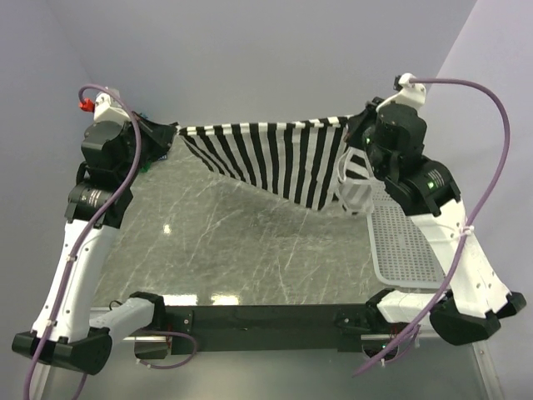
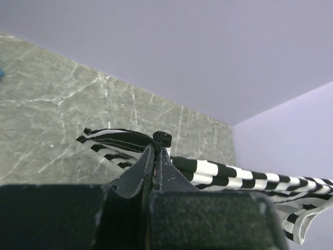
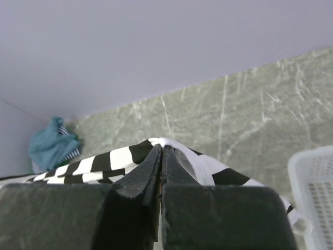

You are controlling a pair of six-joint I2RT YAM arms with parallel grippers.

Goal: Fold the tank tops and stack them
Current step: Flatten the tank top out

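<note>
Tank top (image 1: 266,158) taut between left hand (image 2: 156,151), right hand (image 3: 160,151)

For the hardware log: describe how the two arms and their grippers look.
The left arm and right arm both have white links between bulky black joints and black bases. A purple cable loops along each; the left one ends at a red fitting. A green light glows on the right arm. The left gripper and right gripper have black, wedge-shaped fingers tapering to thin tips.

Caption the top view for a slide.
Left gripper and right gripper hold the striped tank top stretched above the table.
</note>
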